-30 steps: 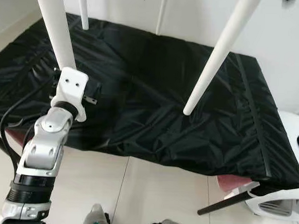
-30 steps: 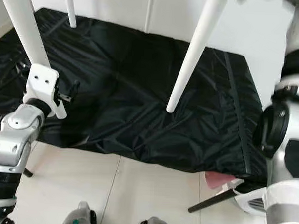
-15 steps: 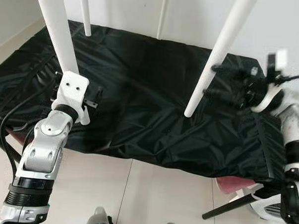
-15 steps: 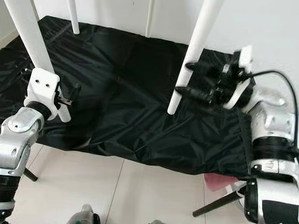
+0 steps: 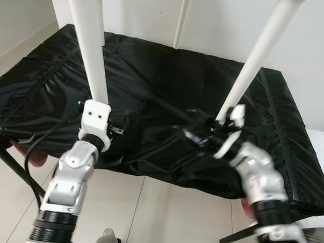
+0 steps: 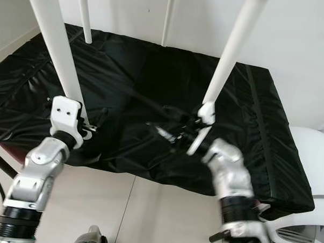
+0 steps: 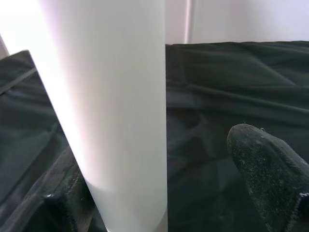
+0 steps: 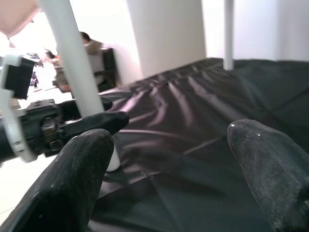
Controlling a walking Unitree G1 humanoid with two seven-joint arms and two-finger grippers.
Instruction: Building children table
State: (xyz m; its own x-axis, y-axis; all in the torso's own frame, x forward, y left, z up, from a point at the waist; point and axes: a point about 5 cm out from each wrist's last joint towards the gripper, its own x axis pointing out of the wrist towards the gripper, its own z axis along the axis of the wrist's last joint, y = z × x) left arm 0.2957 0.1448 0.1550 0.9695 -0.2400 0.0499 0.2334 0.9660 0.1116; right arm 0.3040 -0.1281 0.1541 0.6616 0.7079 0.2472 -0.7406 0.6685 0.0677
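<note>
Looks down on a big black cloth point(image 5: 153, 72), with the long white legs of the table coming down over it from above: the near left leg point(image 5: 92, 54) and the near right leg point(image 5: 256, 55). Seems hard, smooth and a bit slippery, likely light but long and wobbly, so best to grab each leg low, near its foot, and squeeze firmly. Has the left gripper point(image 5: 117, 126) loose around the foot of the near left leg, with one finger point(image 7: 265, 179) apart from it, and the right gripper point(image 8: 169, 140) spread wide just beside the near right leg, grasping nothing.
</note>
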